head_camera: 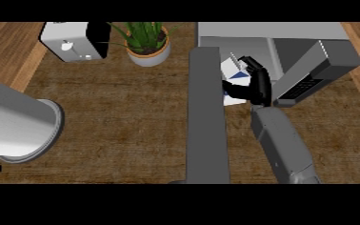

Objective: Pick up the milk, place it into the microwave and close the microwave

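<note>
Fingers (pixel 235 88) of the right hand (pixel 256 83) curl around the milk (pixel 235 74), forearm reaching forward; carton seemingly upright, held just beside the open microwave door (pixel 207 119), before the microwave (pixel 309 62)

You've got a counter (pixel 119 105) with a brown, mottled, rough-looking matt top and wood-grain strips at the far corners. Microwave (pixel 309 43) and its open door (pixel 206 119) read as smooth matt grey, metal or plastic. The milk (pixel 235 74) carton looks like white-and-blue paperboard. Right hand (pixel 255 83) is black, slightly glossy. Plant pot (pixel 149 55) is smooth grey with a tan rim.
</note>
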